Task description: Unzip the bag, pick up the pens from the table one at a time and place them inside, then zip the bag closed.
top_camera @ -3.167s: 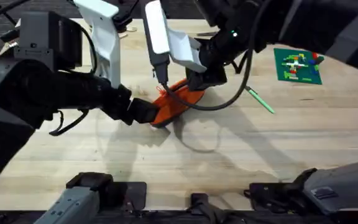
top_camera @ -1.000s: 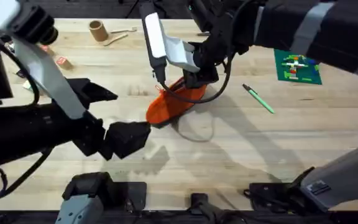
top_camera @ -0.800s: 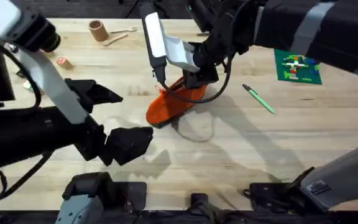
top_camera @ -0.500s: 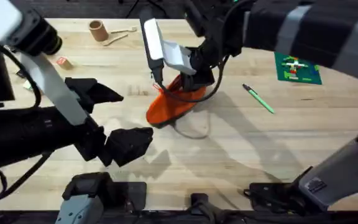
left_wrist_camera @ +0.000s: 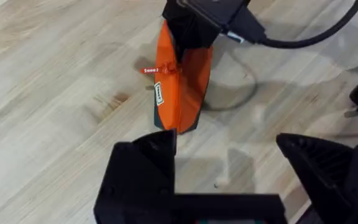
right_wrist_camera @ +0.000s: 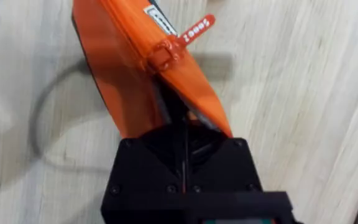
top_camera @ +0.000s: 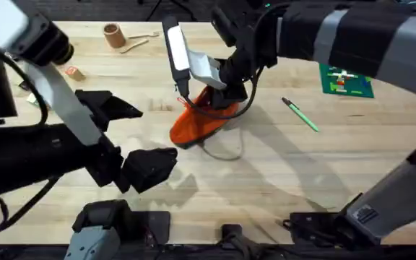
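Shut right fingers inside (far end), bag point(top_camera: 197, 123) mid-table.

White lettering is being shown on the small red pull point(right_wrist_camera: 197, 29) of the orange bag point(right_wrist_camera: 129, 74), but it cannot be made out with certainty. A small label point(left_wrist_camera: 158, 94) on the bag's side is likewise printed, though its text is unreadable.

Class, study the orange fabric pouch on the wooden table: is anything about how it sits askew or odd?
Yes. The orange fabric pencil pouch does not lie flat: one end has the right gripper's shut fingers inside it, the other end rests on the light wooden table. Its small red zipper pull sticks out sideways. The left gripper hangs open nearby.
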You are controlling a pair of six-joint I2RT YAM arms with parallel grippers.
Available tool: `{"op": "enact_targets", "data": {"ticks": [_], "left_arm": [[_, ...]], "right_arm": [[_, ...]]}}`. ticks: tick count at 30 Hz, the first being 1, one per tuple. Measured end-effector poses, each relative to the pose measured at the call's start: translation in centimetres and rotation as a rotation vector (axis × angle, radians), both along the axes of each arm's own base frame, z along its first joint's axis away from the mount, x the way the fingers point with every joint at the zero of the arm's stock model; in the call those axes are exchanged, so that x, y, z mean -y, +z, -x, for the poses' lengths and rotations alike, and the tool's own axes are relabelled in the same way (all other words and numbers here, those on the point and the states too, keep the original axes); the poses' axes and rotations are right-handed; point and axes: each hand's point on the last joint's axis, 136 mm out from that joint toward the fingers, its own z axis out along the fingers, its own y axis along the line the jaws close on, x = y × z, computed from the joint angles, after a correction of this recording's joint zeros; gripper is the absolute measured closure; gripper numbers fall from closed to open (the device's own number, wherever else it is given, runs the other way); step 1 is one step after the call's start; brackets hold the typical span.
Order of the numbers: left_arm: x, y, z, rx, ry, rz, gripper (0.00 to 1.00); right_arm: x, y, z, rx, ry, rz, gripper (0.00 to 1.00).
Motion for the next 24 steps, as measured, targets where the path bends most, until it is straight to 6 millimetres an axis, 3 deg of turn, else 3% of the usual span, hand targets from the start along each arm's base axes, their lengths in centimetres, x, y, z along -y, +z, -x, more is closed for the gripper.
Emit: {"op": "enact_targets", "data": {"ticks": [7,9,14,15,24], "left_arm": [[0.00,0.00,0.00,0.000,0.000,0.000,0.007],[0.00,0.00,0.00,0.000,0.000,0.000,0.007],[0.00,0.00,0.00,0.000,0.000,0.000,0.008],[0.00,0.00,0.00,0.000,0.000,0.000,0.007],[0.00,0.00,0.00,0.000,0.000,0.000,0.007]], "right_arm": [[-0.27,0.12,0.23,-0.014,0.006,-0.019,0.960],[-0.31,0.13,0.27,-0.016,0.005,-0.022,0.785],[-0.30,0.14,0.26,-0.016,0.009,-0.023,0.078],[-0.31,0.15,0.25,-0.015,0.010,-0.023,0.025],[-0.29,0.15,0.24,-0.015,0.010,-0.023,0.004]]}}
